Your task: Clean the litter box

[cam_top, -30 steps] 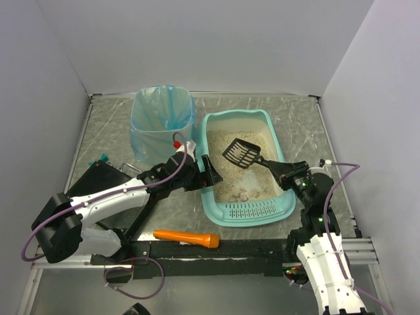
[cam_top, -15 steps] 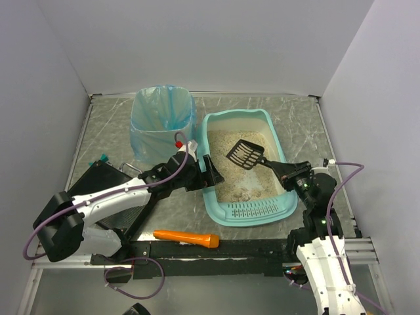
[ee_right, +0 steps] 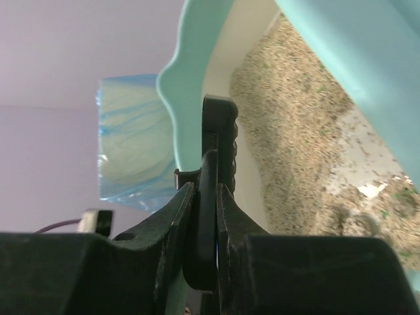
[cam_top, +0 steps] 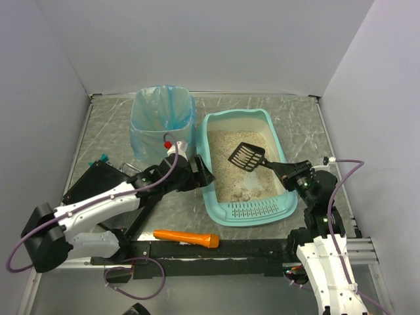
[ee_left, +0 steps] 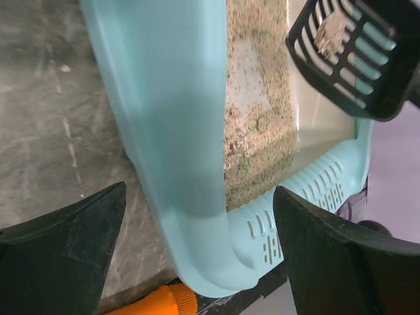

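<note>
An orange tool (cam_top: 187, 237) lies nearest, with a black case (cam_top: 92, 185) to its left. Past them, right of centre, the litter box (cam_top: 252, 210) runs near-to-far, slotted lip nearest. The left gripper (cam_top: 205, 173), fingers apart, has eased back from its left wall, and the right gripper (cam_top: 281, 169) clamps the scoop (cam_top: 246, 157), now slightly rightward. A blue-bagged bin (cam_top: 161, 121) stands farthest.

The litter box (cam_top: 252, 210) lay right of the counter's middle, slotted lip toward the near edge, beige litter inside. The right gripper (cam_top: 281, 170) clamped the handle of a black slotted scoop (cam_top: 247, 157), its head over the litter. The left gripper (cam_top: 206, 173) sat at the box's left wall. A blue-bagged bin (cam_top: 162, 118) stood near the far edge; an orange tool (cam_top: 187, 238) lay by the near edge.
</note>
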Action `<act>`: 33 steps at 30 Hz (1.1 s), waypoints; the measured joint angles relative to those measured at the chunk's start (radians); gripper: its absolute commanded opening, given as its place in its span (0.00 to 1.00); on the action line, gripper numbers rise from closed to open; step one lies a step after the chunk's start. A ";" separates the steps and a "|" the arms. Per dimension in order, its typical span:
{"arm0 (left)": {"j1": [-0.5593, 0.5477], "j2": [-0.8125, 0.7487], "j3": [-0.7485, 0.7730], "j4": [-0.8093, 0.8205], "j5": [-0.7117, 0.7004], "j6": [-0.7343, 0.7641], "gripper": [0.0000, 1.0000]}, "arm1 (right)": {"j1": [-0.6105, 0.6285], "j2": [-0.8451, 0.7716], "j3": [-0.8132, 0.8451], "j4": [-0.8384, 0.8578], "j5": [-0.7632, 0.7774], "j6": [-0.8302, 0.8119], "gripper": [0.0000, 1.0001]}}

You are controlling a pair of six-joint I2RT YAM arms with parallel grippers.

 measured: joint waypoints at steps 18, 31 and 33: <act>-0.001 -0.207 -0.080 -0.061 -0.068 0.024 0.97 | 0.047 0.240 0.231 0.136 -0.102 0.043 0.00; -0.001 -0.314 -0.145 -0.077 -0.063 0.018 0.97 | 0.399 0.729 0.780 0.222 0.069 0.006 0.00; -0.001 -0.328 -0.155 -0.078 -0.063 0.016 0.97 | 0.430 0.823 0.857 0.224 0.092 -0.016 0.00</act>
